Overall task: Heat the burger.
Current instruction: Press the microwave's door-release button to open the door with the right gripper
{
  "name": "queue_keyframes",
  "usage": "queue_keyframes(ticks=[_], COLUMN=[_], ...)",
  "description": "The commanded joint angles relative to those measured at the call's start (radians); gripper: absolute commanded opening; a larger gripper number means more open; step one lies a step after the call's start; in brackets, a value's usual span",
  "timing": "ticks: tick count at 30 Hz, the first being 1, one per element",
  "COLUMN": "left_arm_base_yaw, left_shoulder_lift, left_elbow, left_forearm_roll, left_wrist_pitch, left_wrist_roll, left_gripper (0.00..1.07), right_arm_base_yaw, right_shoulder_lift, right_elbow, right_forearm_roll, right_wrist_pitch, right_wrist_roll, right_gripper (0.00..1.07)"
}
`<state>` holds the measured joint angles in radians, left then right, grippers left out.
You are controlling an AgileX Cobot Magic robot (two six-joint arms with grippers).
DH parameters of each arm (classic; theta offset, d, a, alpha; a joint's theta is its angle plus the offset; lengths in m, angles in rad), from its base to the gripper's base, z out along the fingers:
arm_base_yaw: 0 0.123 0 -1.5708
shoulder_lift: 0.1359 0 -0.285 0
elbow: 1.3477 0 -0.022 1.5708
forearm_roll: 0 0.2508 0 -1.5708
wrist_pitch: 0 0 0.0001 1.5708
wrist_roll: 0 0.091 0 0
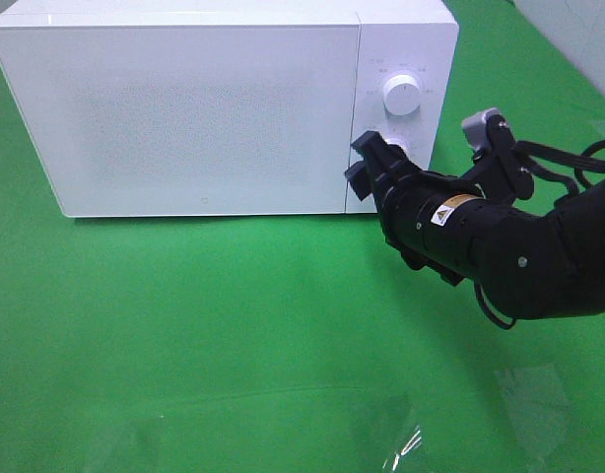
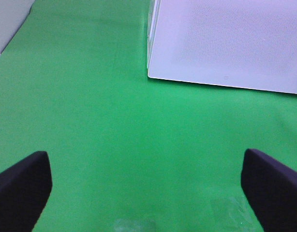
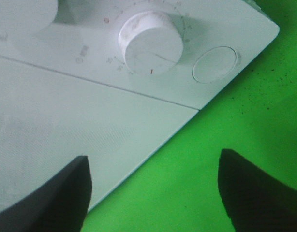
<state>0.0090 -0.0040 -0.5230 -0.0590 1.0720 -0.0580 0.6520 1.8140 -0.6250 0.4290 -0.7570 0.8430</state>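
Hovering nr microwave [image 1: 184, 108] lower knob [image 3: 151, 42], R jaws apart.

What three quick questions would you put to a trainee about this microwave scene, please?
1. True or false: the white microwave has its door shut.
2. The right gripper is nearest to: A the lower dial; B the door's left edge; C the roof.
3. Fill in: the left gripper holds its jaws ____ above the green cloth.
Key: 1 true; 2 A; 3 open.
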Motion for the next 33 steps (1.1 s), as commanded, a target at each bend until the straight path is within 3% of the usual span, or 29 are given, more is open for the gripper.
queue_keyframes(ticks=[1, 3, 9, 12, 18, 22, 27, 33], left_arm_base_yaw=[0.002, 0.002, 0.002, 0.002, 0.002, 0.002, 0.002, 0.002], left_shoulder_lift=[-0.017, -0.017, -0.017, -0.017, -0.017, -0.017, -0.017, -0.017], left_elbow=[0.003, 0.003, 0.003, 0.003, 0.003, 0.003, 0.003, 0.003], left_forearm_roll=[-0.001, -0.001, -0.001, -0.001, -0.001, -0.001, -0.001, -0.001], left_wrist_pitch=[-0.008, -0.008, -0.008, -0.008, -0.008, -0.008, -0.008, -0.008], left_wrist_roll=[-0.002, -0.002, -0.002, -0.002, -0.002, -0.002, -0.002, -0.002], left_gripper=[0.99, 0.99, 0.99, 0.99, 0.99, 0.99, 0.99, 0.99], right_arm_base_yaw=[-0.007, -0.007, -0.01, -0.01, -0.01, -0.01, -0.006, -0.006], right_shoulder_lift=[-0.045, -0.108, -0.182, -0.246, -0.34, -0.448, -0.551, -0.655], right_elbow=[0.001, 0.001, 0.001, 0.001, -0.007, -0.052, -0.062, -0.062], right_forearm_roll=[-0.031, -0.034, -0.04, -0.126, -0.313, -0.429, -0.464, -0.464], right_wrist_pitch=[0.095, 0.197, 0.326, 0.428, 0.583, 0.817, 0.982, 1.173], right_wrist_roll=[-0.141, -0.34, -0.57, -0.686, -0.704, -0.706, -0.713, -0.738], right_gripper=[0.71, 0.71, 0.71, 0.7, 0.7, 0.73, 0.81, 0.79])
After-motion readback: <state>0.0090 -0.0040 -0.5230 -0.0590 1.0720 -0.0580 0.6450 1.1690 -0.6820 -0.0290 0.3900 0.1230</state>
